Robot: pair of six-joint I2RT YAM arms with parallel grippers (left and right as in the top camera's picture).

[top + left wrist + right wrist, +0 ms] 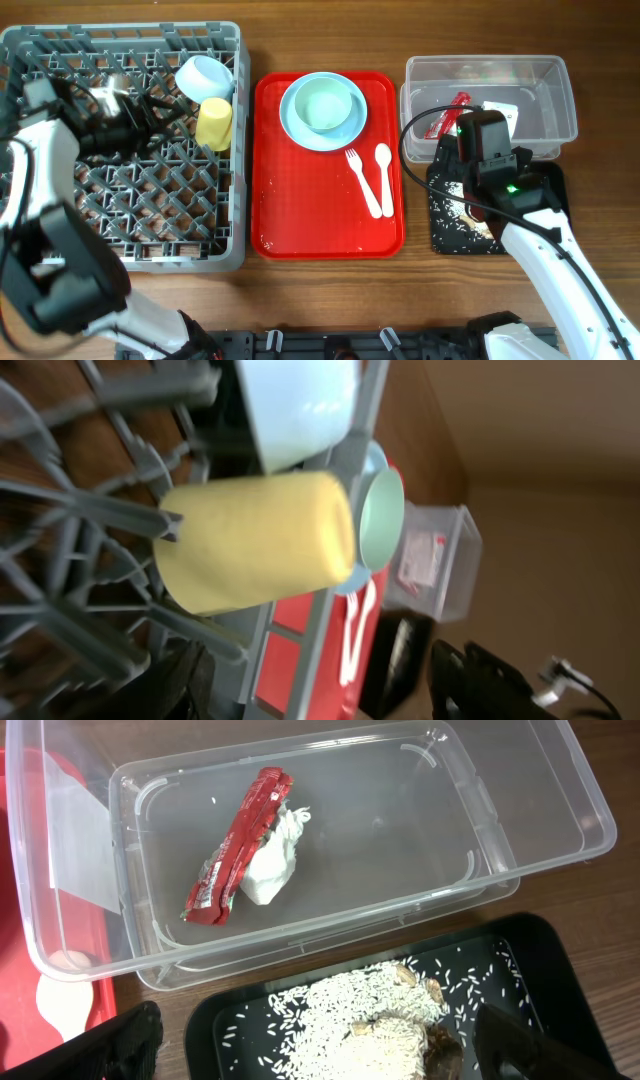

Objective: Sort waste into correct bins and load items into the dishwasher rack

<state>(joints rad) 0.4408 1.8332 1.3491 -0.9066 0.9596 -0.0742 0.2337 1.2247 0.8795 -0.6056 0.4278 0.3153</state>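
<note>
Already the red wrapper [238, 845] and crumpled paper [272, 868] lie in the clear tub [520, 830], right of the red tray [300, 215]. Rice [360, 1020] lies in the black tray [540, 970], also right of it, below the right gripper [325, 1045], whose fingers are spread apart. Left of it, the left gripper [150, 115] sits in the dishwasher rack [150, 220], seemingly beside the yellow cup [214, 123]; I cannot tell its grip.

We see the tub [540, 810] as clear, glossy plastic. The red wrapper [238, 845] is shiny film and the white paper [272, 865] matt and crumpled. The black tray [540, 970] looks smooth and glossy, the rice [350, 1020] grainy, the tabletop [320, 290] wood-grained.
</note>
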